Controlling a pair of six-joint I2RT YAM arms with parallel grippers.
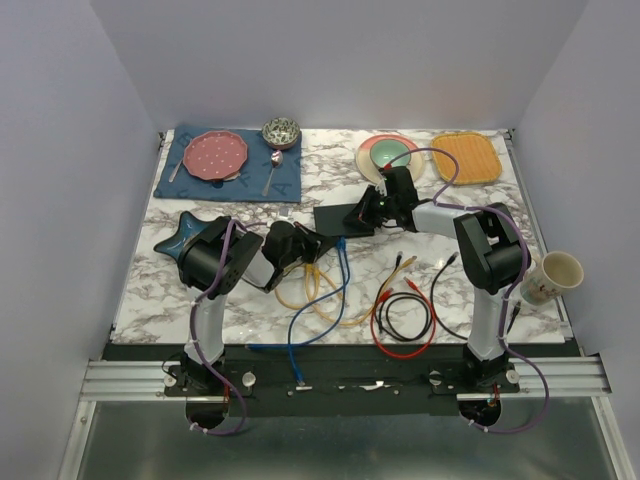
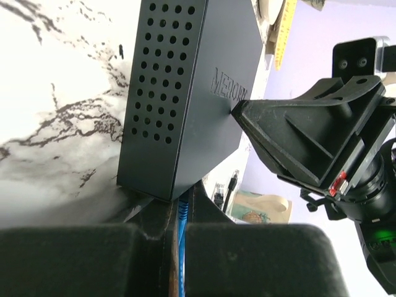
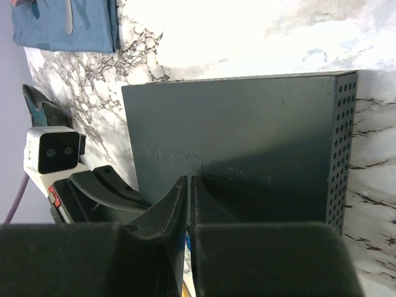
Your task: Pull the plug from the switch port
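The switch [image 1: 343, 218] is a flat matte-black box lying in the middle of the marble table. It also shows in the left wrist view [image 2: 185, 93] and the right wrist view [image 3: 247, 136]. My left gripper [image 1: 316, 241] is at its near-left edge, shut [image 2: 179, 209] on the blue cable's plug [image 2: 180, 213], which runs up to the switch's port edge. The blue cable [image 1: 325, 300] trails toward the table's front. My right gripper [image 1: 370, 205] is shut, with its tips [image 3: 189, 183] resting on the switch's top face.
A dark blue star-shaped dish [image 1: 178, 237] lies left of my left arm. Yellow [image 1: 308, 290], red [image 1: 395, 325] and black [image 1: 440, 280] cables lie loose at the front. A cup [image 1: 555, 272] is at the right edge. A placemat with a pink plate [image 1: 218, 155], a bowl [image 1: 282, 131], a green plate [image 1: 388, 153] and an orange mat [image 1: 466, 157] are at the back.
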